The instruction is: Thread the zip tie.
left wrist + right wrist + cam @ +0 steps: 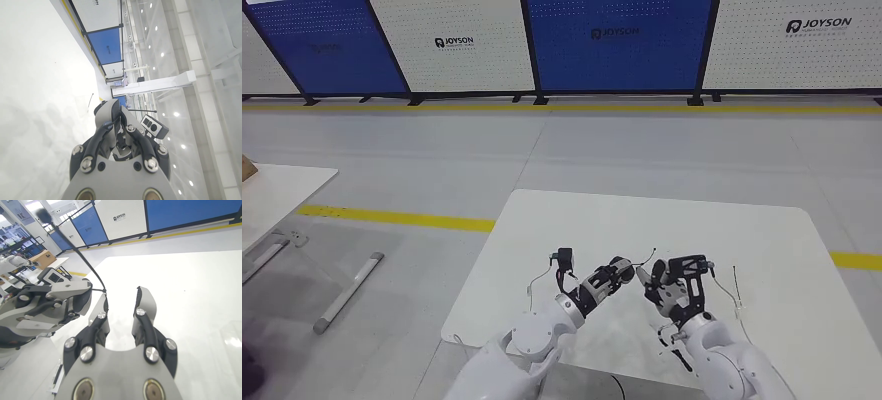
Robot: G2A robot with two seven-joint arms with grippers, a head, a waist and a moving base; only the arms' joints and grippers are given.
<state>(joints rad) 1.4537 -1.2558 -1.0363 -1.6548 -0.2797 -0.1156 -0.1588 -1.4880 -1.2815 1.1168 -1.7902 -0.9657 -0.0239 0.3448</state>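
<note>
The left gripper (118, 109) is clenched on one end of the zip tie (81, 255), holding it up off the table (762, 240), probably so the strap stands free for the other arm to work on. From that pinch the black strap bends sharply and arcs upward past the right gripper (122, 292), whose jaws stand released and apart, with the strap just beside one fingertip (not between the two). That spread suggests it is set to catch the strap for threading. A spare tie (90, 103) lies flat on the table, well apart from both.
</note>
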